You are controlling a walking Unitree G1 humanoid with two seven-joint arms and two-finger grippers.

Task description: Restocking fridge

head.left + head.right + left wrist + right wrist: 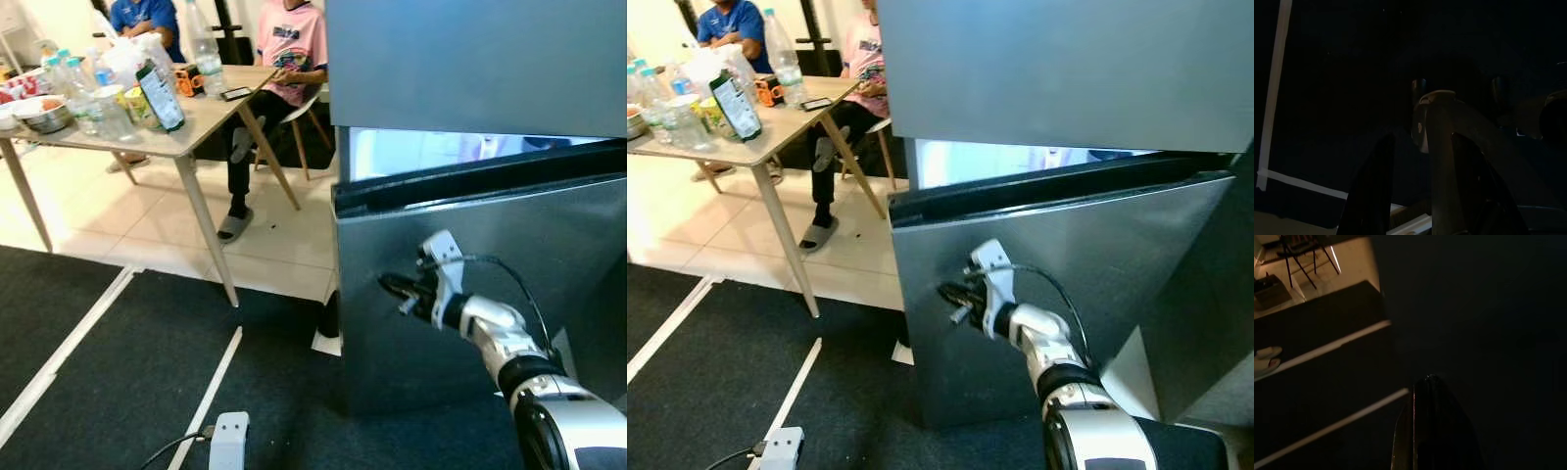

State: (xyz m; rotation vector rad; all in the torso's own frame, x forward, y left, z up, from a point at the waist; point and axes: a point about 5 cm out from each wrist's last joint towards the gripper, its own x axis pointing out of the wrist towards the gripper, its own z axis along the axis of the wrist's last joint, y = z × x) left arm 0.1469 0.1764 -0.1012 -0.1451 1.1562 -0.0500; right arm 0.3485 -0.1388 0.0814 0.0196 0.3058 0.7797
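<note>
My right gripper (397,288) sits against the lower fridge door (549,255), which stands ajar at my 1 o'clock; finger state I cannot tell. Door edge lies just at 11 o'clock of it. Stock bottles (206,44) wait on the far table (191,122), 10 o'clock.

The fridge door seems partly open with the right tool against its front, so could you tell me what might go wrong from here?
1. The right tool meets the flat front of the lower door with no handle showing there, so it may slip off when pushing.
2. The door stands ajar; swinging wider, it could sweep toward my right arm.
3. The cable and white camera mount on my left gripper could catch on something.
</note>
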